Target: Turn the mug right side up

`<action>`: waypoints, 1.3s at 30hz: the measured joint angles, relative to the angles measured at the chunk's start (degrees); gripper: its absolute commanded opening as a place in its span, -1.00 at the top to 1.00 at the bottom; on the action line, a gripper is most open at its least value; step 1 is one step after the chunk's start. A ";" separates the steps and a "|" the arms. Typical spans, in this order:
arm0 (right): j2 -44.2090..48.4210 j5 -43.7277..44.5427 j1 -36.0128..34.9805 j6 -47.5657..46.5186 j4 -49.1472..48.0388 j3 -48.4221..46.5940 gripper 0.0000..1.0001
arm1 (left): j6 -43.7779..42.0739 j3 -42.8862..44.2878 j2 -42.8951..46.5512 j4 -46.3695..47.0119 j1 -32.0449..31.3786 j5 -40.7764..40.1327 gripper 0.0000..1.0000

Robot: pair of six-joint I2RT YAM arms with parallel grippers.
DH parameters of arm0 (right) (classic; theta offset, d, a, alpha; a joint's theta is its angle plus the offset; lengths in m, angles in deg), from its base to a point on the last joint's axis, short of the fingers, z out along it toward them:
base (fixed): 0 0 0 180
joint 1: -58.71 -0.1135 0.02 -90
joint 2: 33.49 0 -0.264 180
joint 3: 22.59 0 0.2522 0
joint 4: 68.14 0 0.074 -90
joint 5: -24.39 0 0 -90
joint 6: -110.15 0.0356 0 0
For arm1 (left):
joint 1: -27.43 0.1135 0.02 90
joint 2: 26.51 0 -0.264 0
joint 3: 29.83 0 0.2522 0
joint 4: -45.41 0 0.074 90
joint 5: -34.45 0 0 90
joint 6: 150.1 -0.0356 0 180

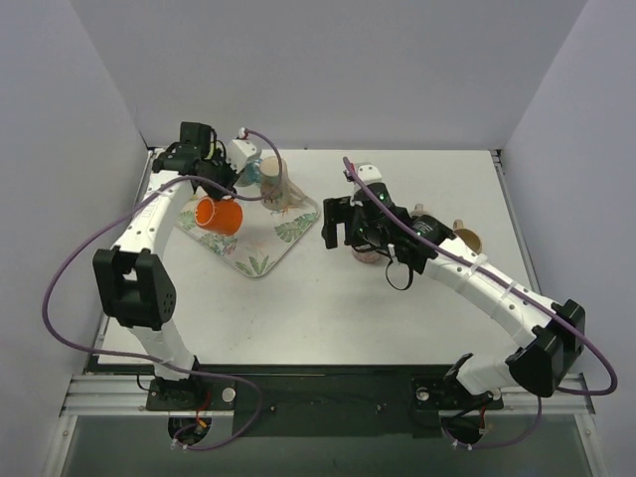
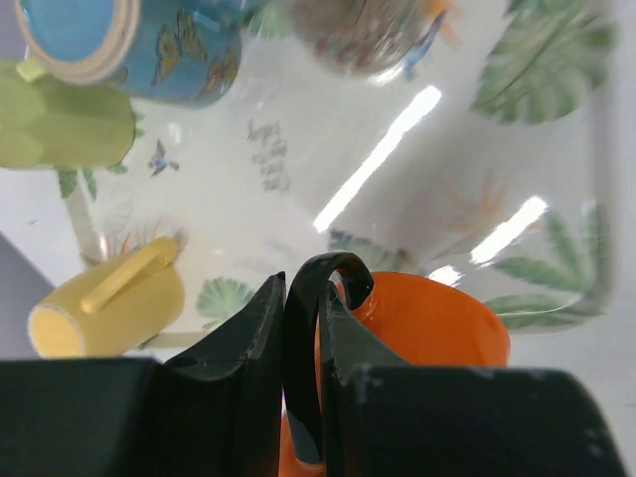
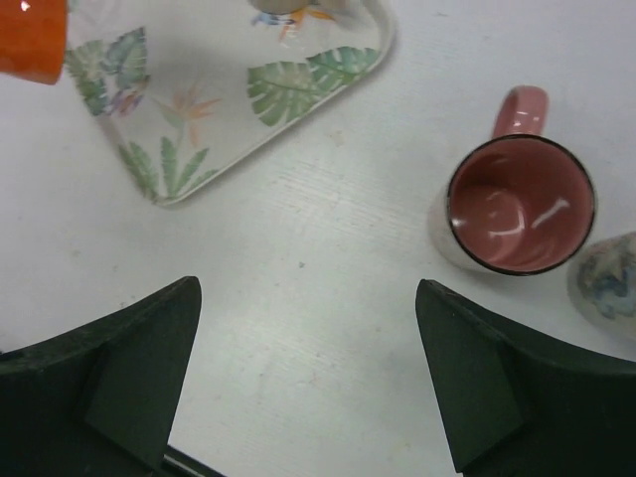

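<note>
1. Left hand (image 2: pixel 305 294): pressed together, pinching the handle (image 2: pixel 336 270) of the orange mug.
2. Orange mug (image 1: pixel 219 215): on its side over the tray's left part. Probably glazed ceramic, so stiff, slick, chippable and fairly heavy. The handle seems the surest hold.
3. Tray (image 1: pixel 260 262): leaf-patterned, on the table (image 1: pixel 328 308).
4. Right hand (image 3: pixel 306 298): spread, holding nothing.
5. Pink mug (image 3: pixel 520 204): upright, further right.
</note>
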 measured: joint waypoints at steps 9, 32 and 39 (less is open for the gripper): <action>5.53 -14.03 -5.03 4.63 -22.71 9.73 -0.67 | 27.87 -3.32 15.98 5.11 -0.26 31.26 1.00; -0.92 -19.98 -7.54 12.66 -34.86 7.50 1.00 | 42.75 -5.68 16.87 12.81 -4.85 43.43 -0.64; -2.21 -4.74 -9.03 2.86 -5.75 6.29 1.00 | 30.34 -5.53 16.85 8.24 -2.97 21.46 -0.66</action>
